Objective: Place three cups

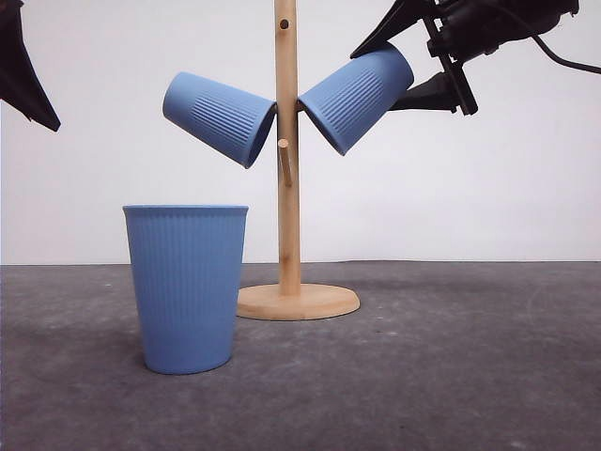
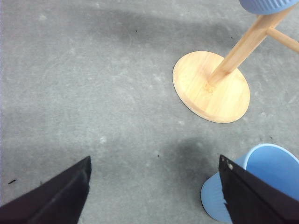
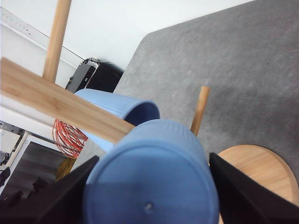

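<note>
Right arm cut off at the upper right of the front view; left gripper (image 1: 28,75) shows there as a dark tip at the upper left edge. Right gripper (image 1: 399,70) reaches in from the upper right, its fingers clasping the base end of the right-hand cup (image 1: 357,97), tilted on a peg of the wooden stand (image 1: 287,188). Left-hand cup (image 1: 218,117) hangs tilted on the opposite side. Third cup (image 1: 186,287) stands upright on the grey table (image 1: 451,376), lower left. Left gripper hangs above the table, fingers spread and holding nothing

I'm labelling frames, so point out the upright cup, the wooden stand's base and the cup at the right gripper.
Upright cup (image 1: 186,287), front view, ribbed side wall.
Stand base (image 2: 210,88), left wrist view, disc top.
Gripped cup (image 3: 152,186), right wrist view, flat bottom.
</note>
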Available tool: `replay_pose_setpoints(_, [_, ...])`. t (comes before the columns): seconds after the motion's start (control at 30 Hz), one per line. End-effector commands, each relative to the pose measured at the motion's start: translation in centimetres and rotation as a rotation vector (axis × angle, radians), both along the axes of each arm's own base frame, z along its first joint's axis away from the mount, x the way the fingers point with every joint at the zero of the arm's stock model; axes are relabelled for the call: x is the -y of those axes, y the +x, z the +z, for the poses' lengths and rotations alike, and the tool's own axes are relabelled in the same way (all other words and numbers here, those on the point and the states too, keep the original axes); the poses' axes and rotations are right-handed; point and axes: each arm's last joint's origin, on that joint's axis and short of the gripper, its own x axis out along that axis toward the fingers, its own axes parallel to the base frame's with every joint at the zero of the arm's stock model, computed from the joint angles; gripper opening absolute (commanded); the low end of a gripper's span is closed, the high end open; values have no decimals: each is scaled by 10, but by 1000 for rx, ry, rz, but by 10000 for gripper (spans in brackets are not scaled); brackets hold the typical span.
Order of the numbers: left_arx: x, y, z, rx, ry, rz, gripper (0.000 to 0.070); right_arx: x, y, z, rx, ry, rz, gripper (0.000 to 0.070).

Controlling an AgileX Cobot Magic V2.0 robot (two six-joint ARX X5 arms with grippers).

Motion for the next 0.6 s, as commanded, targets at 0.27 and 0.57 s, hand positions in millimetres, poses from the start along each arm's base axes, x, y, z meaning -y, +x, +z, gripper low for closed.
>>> replay_pose_setpoints(0.27, [0,2,3,12,0,2,505,-2,4,-1,3,-6,11,510])
replay_pose_setpoints(0.57, [0,2,3,12,0,2,505,-2,3,-1,4,-2,30,517])
